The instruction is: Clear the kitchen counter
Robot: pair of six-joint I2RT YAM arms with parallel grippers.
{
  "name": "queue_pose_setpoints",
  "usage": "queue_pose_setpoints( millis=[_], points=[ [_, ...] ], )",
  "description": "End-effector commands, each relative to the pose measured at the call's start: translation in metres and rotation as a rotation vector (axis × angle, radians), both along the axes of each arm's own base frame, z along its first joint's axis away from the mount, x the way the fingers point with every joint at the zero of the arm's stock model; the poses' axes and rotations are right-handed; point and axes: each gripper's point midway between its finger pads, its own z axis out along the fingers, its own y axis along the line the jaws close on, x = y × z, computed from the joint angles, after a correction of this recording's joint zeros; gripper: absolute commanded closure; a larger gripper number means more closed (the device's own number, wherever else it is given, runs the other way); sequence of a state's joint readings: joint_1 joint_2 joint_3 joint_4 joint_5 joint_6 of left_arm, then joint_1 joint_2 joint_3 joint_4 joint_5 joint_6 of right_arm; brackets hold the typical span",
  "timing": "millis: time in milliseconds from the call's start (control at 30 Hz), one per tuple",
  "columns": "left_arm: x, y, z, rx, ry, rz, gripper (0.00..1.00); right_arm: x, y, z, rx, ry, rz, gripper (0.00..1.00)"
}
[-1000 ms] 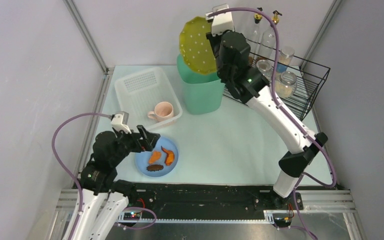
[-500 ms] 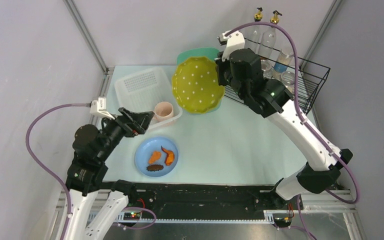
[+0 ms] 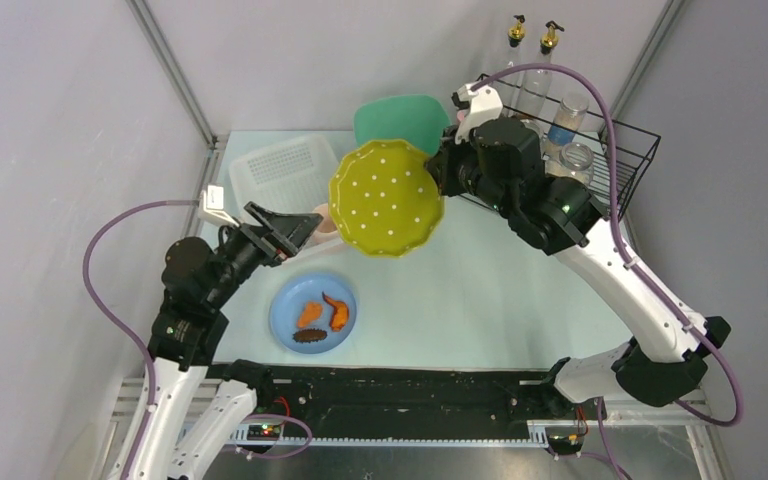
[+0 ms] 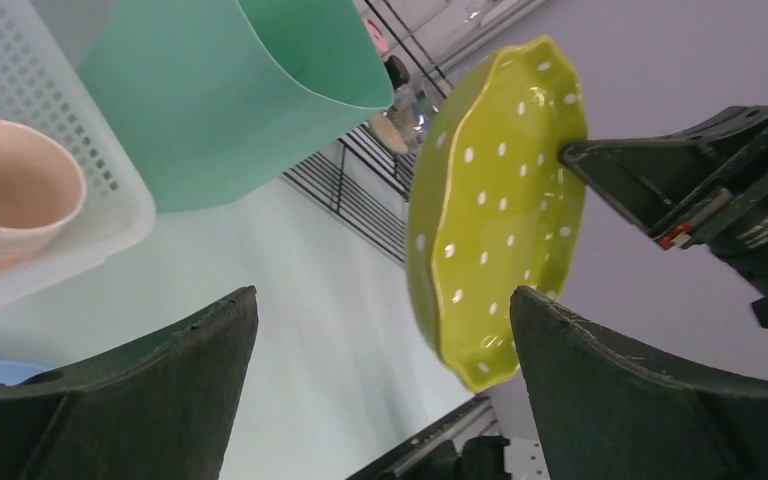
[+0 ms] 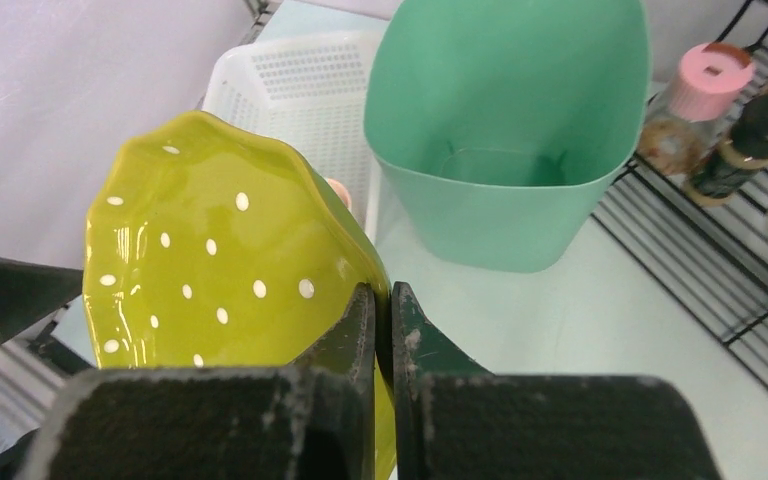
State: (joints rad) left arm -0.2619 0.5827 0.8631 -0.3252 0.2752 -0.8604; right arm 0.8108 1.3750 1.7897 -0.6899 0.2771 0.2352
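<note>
Our right tool (image 5: pixel 382 300) is pinched together on the scalloped rim of a glossy olive-green plate (image 3: pixel 385 197) with white dots. It holds the plate in the air above the surface (image 3: pixel 480 290), which lies pale, smooth and shiny below. Our left tool (image 4: pixel 382 300) stands wide apart and empty, facing the plate. We judge the plate is bound for the white perforated basket (image 3: pixel 278 172). Glazed ceramic slips, so a firm pinch, a slow descent and a wide berth of the pink cup (image 4: pixel 10 200) serve best.

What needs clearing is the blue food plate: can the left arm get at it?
Probably yes: the left gripper is open and empty, the blue plate lies close by, with nothing between them.
</note>
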Motion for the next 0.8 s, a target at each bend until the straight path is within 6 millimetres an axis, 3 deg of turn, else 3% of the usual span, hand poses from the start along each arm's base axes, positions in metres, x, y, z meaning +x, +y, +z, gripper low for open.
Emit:
queue_pose_setpoints(
  millis=[0, 433, 600, 767],
  points=[
    [-0.006, -0.013, 0.015, -0.09, -0.017, -0.071, 0.0, -0.018, 0.018, 0.064, 0.279, -0.077, 0.075, 1.0],
    [-0.012, -0.02, 0.003, -0.121, 0.021, -0.12, 0.03, -0.027, 0.059, 0.061, 0.325, -0.016, 0.178, 1.0],
    [-0.014, -0.02, 0.002, -0.121, 0.017, -0.126, 0.14, -0.03, 0.065, 0.06, 0.33, -0.007, 0.193, 1.0],
    [-0.016, -0.022, 0.004, -0.123, 0.018, -0.143, 0.34, -0.031, 0.065, 0.06, 0.334, -0.004, 0.193, 1.0]
  ],
)
